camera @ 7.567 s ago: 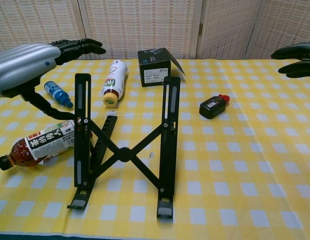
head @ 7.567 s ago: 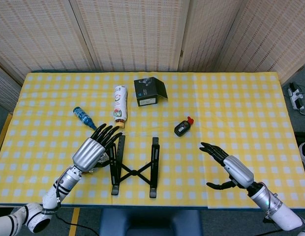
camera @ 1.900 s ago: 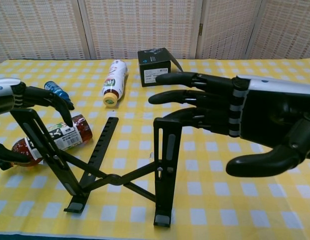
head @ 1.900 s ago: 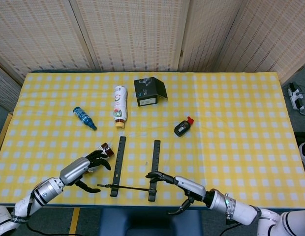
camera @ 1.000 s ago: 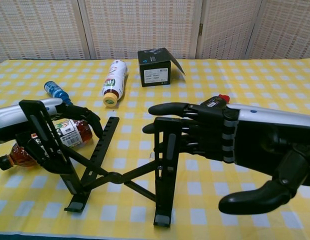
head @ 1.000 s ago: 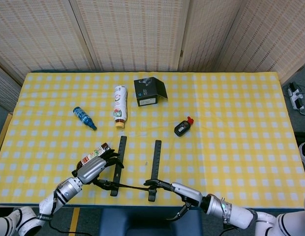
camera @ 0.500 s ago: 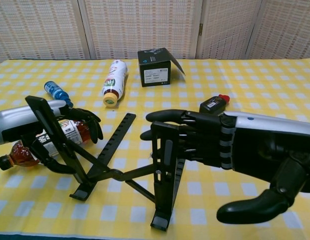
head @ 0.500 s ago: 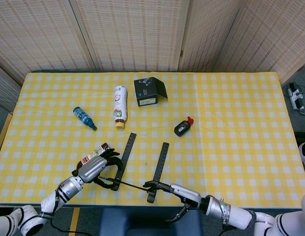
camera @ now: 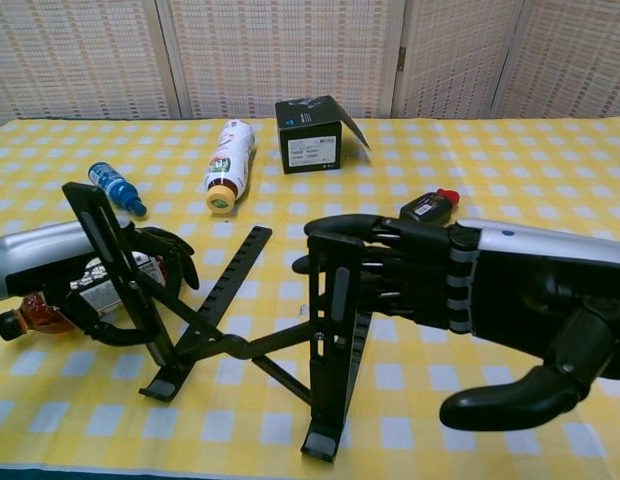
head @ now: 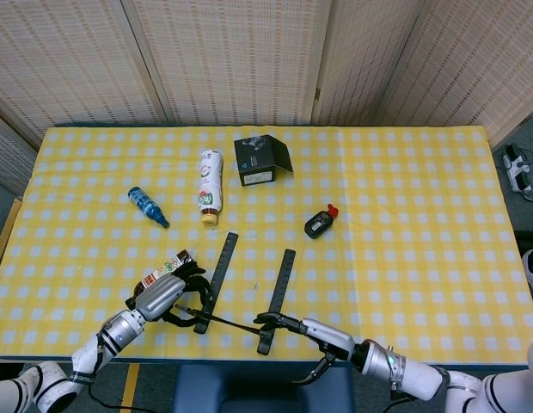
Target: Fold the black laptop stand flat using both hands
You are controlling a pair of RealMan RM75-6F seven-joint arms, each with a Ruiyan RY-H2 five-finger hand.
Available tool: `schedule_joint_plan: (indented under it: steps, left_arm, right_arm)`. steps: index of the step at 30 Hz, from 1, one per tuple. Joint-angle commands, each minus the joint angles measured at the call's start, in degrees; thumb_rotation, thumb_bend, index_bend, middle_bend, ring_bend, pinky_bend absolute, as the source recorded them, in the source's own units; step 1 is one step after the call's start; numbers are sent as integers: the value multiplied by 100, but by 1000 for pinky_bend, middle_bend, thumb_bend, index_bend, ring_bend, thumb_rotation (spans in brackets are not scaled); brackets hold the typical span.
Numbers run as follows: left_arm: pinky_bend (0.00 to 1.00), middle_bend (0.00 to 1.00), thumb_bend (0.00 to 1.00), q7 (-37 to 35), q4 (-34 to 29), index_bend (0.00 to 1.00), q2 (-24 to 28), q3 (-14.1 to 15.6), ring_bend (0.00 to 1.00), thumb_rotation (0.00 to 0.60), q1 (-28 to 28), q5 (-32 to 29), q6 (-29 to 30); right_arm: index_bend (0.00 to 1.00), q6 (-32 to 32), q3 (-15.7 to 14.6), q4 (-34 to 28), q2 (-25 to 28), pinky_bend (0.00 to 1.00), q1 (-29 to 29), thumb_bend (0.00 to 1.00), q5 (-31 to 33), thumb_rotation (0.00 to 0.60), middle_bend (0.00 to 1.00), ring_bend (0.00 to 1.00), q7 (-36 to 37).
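Here the black laptop stand sits at the near edge of the yellow checked table, not flat: in the chest view its two slotted rails rise steeply from their feet, joined by crossed struts that meet at a pivot low between them, and from above the rails slant a little to the right as they run away from the robot. The left hand is wrapped around the upper part of the left rail, fingers curled over its far side and thumb hooked beneath, so it holds that rail. The right hand lies against the right rail with its fingers stretched out flat behind the rail's top; the thumb hangs low and apart from the rail, and I cannot tell whether it truly grips or only presses. Just behind the left hand lies a brown tea bottle on its side. Farther back lie a small blue bottle, a white bottle on its side and a black box with its flap open. A small black bottle with a red cap lies right of centre.
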Motion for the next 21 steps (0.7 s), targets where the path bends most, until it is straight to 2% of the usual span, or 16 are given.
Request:
schedule_joint_plan:
  steps: [1, 21]
  left_arm:
    - [0, 347, 279, 31, 18, 540, -17, 4, 157, 600, 16, -7, 2]
    - [0, 347, 288, 49, 98, 591, -139, 54, 168, 600, 116, 4, 20]
  right_arm:
    - [12, 2, -3, 5, -4, 0, -5, 255, 3, 600, 86, 113, 7]
    - [11, -33, -12, 46, -15, 0, -40, 255, 72, 600, 86, 108, 48]
